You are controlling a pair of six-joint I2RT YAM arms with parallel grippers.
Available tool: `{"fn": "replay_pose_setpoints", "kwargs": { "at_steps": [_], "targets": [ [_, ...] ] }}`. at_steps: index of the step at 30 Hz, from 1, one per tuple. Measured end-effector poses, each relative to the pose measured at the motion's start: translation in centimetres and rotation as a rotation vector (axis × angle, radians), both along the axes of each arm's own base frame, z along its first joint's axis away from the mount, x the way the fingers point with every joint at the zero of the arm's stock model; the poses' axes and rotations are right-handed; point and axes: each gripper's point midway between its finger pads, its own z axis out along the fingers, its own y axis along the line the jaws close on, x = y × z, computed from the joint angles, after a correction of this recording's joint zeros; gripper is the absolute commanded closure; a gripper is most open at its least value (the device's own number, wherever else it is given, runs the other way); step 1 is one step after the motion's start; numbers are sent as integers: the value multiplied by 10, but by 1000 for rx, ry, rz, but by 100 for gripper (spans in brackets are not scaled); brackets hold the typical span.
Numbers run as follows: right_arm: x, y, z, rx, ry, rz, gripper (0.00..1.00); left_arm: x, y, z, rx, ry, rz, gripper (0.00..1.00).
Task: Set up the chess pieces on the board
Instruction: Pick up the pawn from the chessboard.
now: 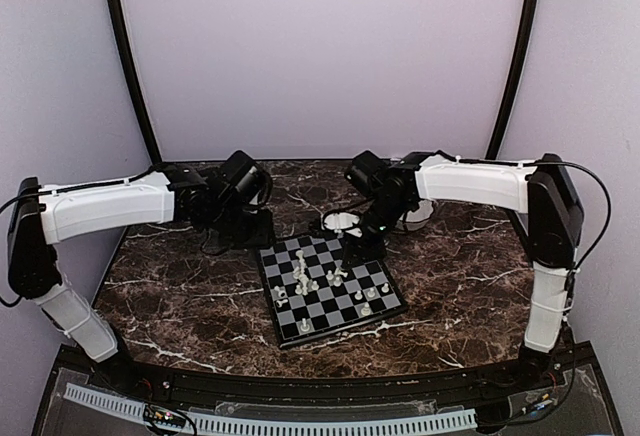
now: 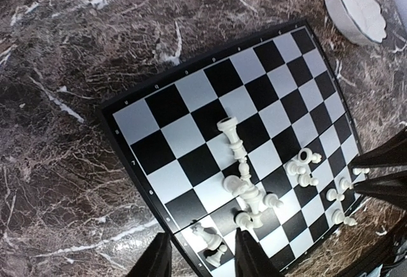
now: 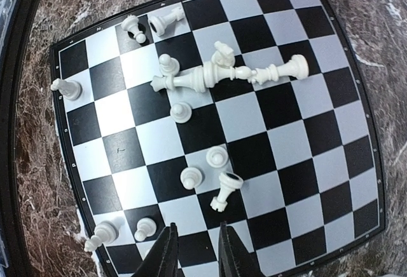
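Although the chess pieces (image 3: 210,74) were on the board (image 3: 305,131), many lay toppled and unarranged, while the left gripper (image 2: 202,239) and the right gripper (image 3: 197,229) hung with fingers apart, holding nothing.

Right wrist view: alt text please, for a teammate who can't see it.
Cream chess pieces lie scattered across the checkered board, several toppled in a cluster near its middle. The right claw hangs open and empty over one board edge.

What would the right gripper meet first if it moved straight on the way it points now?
Probably the black and silver checkered chessboard, on bare squares just ahead of the right gripper. A tipped cream-white plastic chess piece lies a little farther on. Depth is unclear from this view.
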Motion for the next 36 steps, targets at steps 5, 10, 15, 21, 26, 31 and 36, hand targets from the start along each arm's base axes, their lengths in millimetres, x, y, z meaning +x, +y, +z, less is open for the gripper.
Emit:
{"fn": "replay_pose_setpoints", "kwargs": {
  "at_steps": [5, 10, 15, 21, 26, 31, 36],
  "targets": [
    [-9, 14, -17, -34, -5, 55, 66, -1, 13, 16, -42, -64, 64, 63],
    [-13, 15, -24, -60, -24, 76, 65, -5, 21, 9, -32, -56, 86, 63],
    [-12, 16, -26, -75, -42, 81, 66, -7, 23, 5, -29, -46, 95, 63],
    [-14, 17, -34, -99, -52, 91, 68, -9, 24, 10, -48, -57, 101, 62],
    [-14, 20, -36, -106, -73, 93, 69, -12, 27, 9, -56, -57, 103, 63],
    [-11, 18, -44, -124, -93, 86, 70, -16, 30, 3, -51, -43, 109, 62],
    [-11, 13, -53, -151, -93, 81, 75, -18, 32, -1, -55, -33, 116, 62]
  ]
}}
